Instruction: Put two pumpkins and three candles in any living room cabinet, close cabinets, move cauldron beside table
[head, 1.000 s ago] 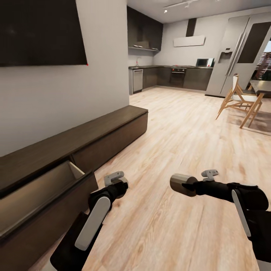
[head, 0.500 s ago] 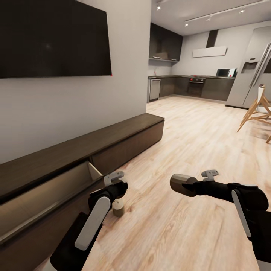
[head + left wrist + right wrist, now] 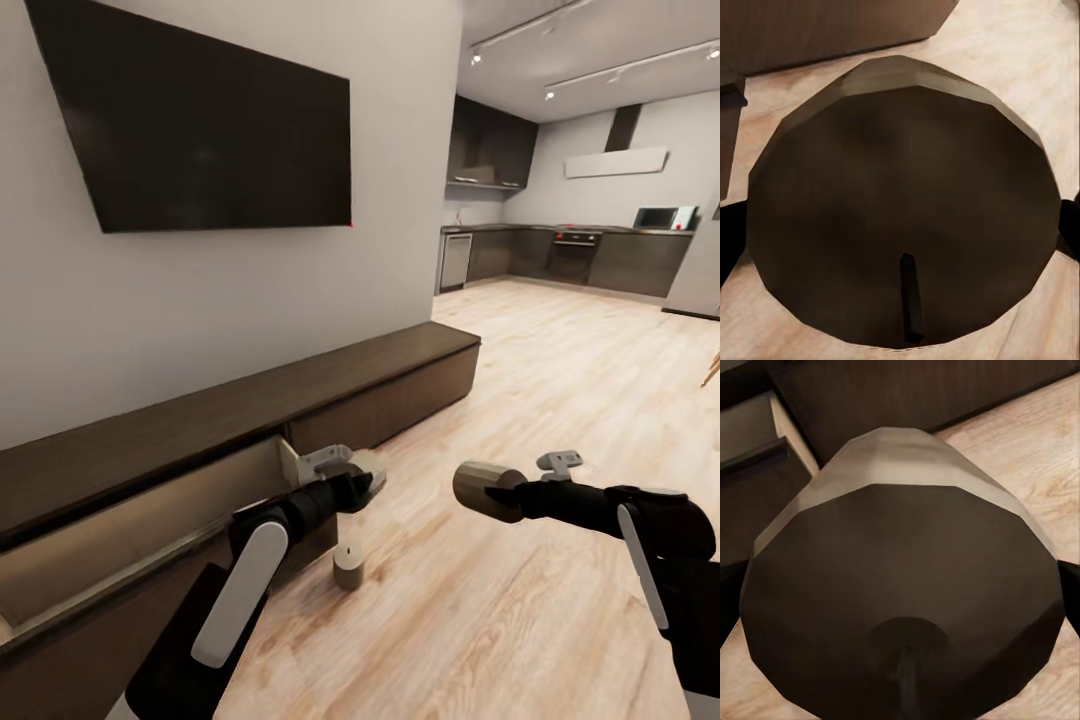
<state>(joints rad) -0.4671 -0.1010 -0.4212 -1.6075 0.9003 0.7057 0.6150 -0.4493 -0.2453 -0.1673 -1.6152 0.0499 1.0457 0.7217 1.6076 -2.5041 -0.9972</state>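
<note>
Running along the left of the frame in the head view, the long dark cabinet (image 3: pixel 300 385) sits against a white wall below a black television (image 3: pixel 215 135), with one drawer (image 3: pixel 120 540) at the lower left pulled out to show its pale inside. Just right of that drawer, the left gripper (image 3: pixel 372 482) is clamped on a grey-olive candle (image 3: pixel 368 474), which in the left wrist view (image 3: pixel 904 225) is seen end-on with its wick showing and the black fingers at either edge. A second candle (image 3: pixel 348 566) stands upright on the wood floor (image 3: pixel 520 420) directly below the left gripper, near the open drawer's front corner. Toward the lower right, the right gripper (image 3: pixel 490 490) is closed around a third candle (image 3: pixel 476 485), held on its side above the floor; the right wrist view shows it (image 3: pixel 907 585) end-on, with the cabinet and open drawer beyond it. At the upper right, dark kitchen units (image 3: pixel 590 255) line the far wall.
</note>
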